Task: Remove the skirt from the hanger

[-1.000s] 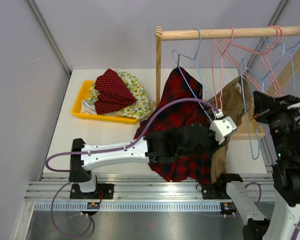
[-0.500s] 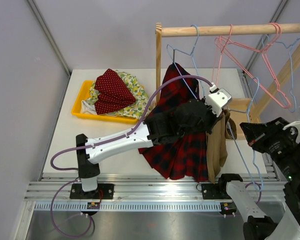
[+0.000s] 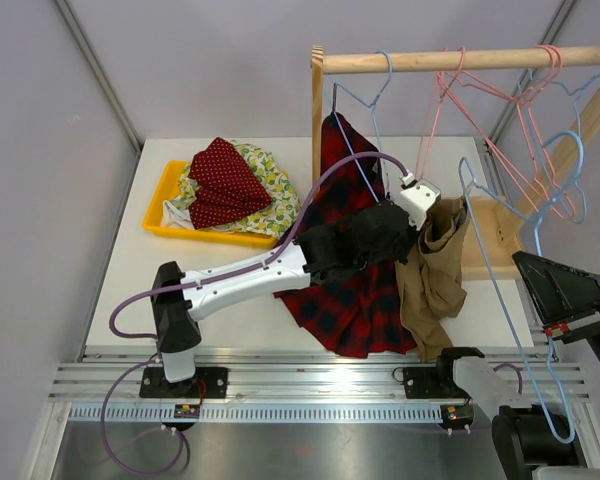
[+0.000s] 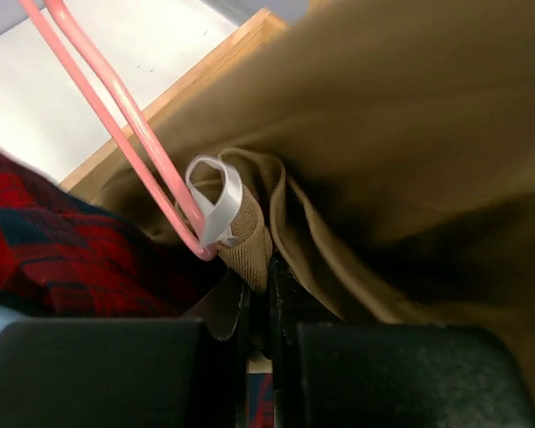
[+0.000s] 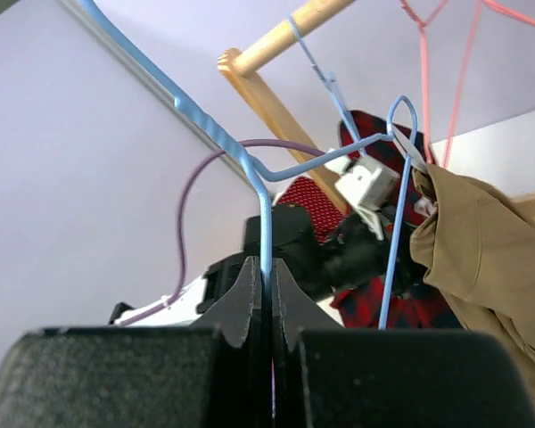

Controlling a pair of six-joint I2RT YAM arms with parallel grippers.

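The red and dark plaid skirt (image 3: pixel 355 290) hangs from a pale-blue hanger (image 3: pixel 365 95) hooked on the rail beside the left post. It drapes under my left arm and shows at the left edge of the left wrist view (image 4: pixel 62 250). My left gripper (image 3: pixel 430 205) (image 4: pixel 260 285) is shut on the top edge of a tan garment (image 3: pixel 435 270) (image 4: pixel 410 134). That garment's white loop (image 4: pixel 216 196) sits round a pink hanger wire (image 4: pixel 116 89). My right gripper (image 3: pixel 525 262) (image 5: pixel 266 267) is shut on the wire of another pale-blue hanger (image 3: pixel 500 290) (image 5: pixel 223 147).
A yellow tray (image 3: pixel 160 205) at the back left holds a red dotted garment (image 3: pixel 225 180) and a lemon-print one. The wooden rail (image 3: pixel 460 62) carries several pink and blue hangers (image 3: pixel 520 95). Its wooden foot (image 3: pixel 495 235) lies at the right.
My left gripper has moved back and left with the tan garment. My right gripper has drawn toward the near right edge, taking the pale-blue hanger with it. The hangers on the rail have swung.
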